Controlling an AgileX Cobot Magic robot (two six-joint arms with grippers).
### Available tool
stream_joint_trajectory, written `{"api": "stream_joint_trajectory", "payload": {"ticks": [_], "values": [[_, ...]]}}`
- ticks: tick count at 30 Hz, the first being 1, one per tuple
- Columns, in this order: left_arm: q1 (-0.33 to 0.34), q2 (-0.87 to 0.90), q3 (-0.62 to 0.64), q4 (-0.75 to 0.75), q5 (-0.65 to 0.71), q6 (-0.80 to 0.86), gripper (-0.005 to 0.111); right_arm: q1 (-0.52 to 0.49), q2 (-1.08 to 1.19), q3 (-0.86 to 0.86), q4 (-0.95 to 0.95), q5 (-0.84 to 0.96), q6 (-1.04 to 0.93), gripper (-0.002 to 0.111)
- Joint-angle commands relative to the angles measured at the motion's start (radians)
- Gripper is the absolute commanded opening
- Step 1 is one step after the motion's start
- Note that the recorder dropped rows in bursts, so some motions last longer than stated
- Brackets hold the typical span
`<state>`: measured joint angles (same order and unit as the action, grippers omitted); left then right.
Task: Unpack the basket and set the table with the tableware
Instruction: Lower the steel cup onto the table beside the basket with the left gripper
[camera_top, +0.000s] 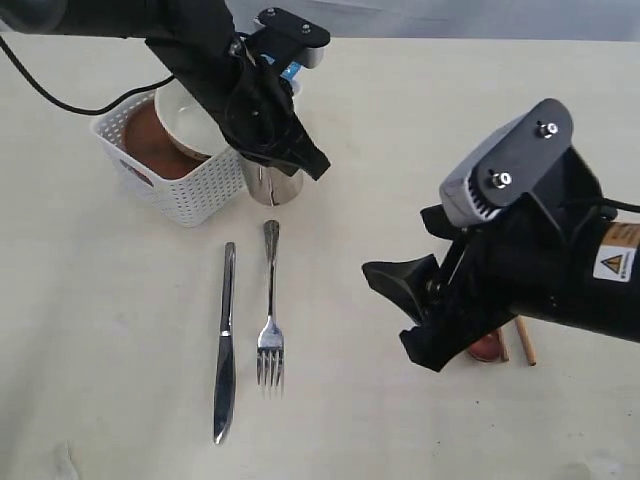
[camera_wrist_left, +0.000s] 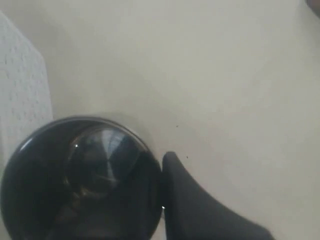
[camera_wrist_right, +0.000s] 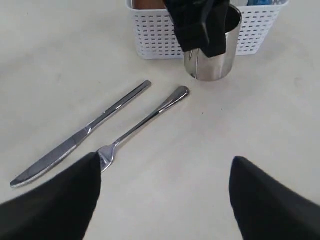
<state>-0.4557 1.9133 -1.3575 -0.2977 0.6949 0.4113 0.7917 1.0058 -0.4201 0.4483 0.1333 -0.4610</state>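
Nearest to me, the table (camera_top: 120, 420) is pale cream and matte. The knife (camera_top: 225, 345) and fork (camera_top: 270, 315) lie flat on it side by side, not touching, with the blade tip and tines at the near end and the handles pointing at the basket.

On the right, my right gripper (camera_top: 410, 315) hovers over the bare surface with its fingers spread wide and nothing between them. Under that arm I can make out part of the dark red spoon (camera_top: 487, 347) and the ends of the wooden chopsticks (camera_top: 525, 342) lying on the table.

Further back, the steel cup (camera_wrist_right: 210, 62) stands upright on the tabletop, just beside the white basket (camera_top: 185, 195). My left gripper (camera_wrist_right: 202, 42) is pinched closed on the cup's rim. The left wrist view shows one finger (camera_wrist_left: 192, 205) against the outside of the wall.

The cream bowl (camera_top: 185, 120) leans tilted in the basket, over the reddish-brown plate (camera_top: 150, 145). A sliver of blue packet (camera_top: 291, 70) shows behind the arm.

At the far left a black cable (camera_top: 60, 98) loops across the surface. Past the table's far edge I see only a grey strip of the room, too little to identify.
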Motion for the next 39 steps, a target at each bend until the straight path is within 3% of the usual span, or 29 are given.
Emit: {"api": "stream_joint_trajectory", "payload": {"ticks": [1,11,20,30,39], "values": [[0.002,0.002,-0.012,0.042,0.001,-0.020,0.000,0.003,-0.045,0.006,-0.003,-0.022,0.024,0.068],[0.005,0.029,-0.012,0.129,-0.021,-0.069,0.000,0.003,-0.063,0.006,-0.003,-0.018,0.024,0.068],[0.086,0.029,-0.012,0.102,-0.030,-0.091,0.000,0.003,-0.063,0.006,-0.003,-0.023,0.024,0.068],[0.067,0.029,-0.012,0.001,-0.031,-0.007,0.000,0.003,-0.063,0.006,-0.003,-0.044,0.024,0.068],[0.054,0.036,-0.012,0.006,-0.027,0.003,0.000,0.003,-0.063,0.006,-0.003,-0.041,0.027,0.068]]}}
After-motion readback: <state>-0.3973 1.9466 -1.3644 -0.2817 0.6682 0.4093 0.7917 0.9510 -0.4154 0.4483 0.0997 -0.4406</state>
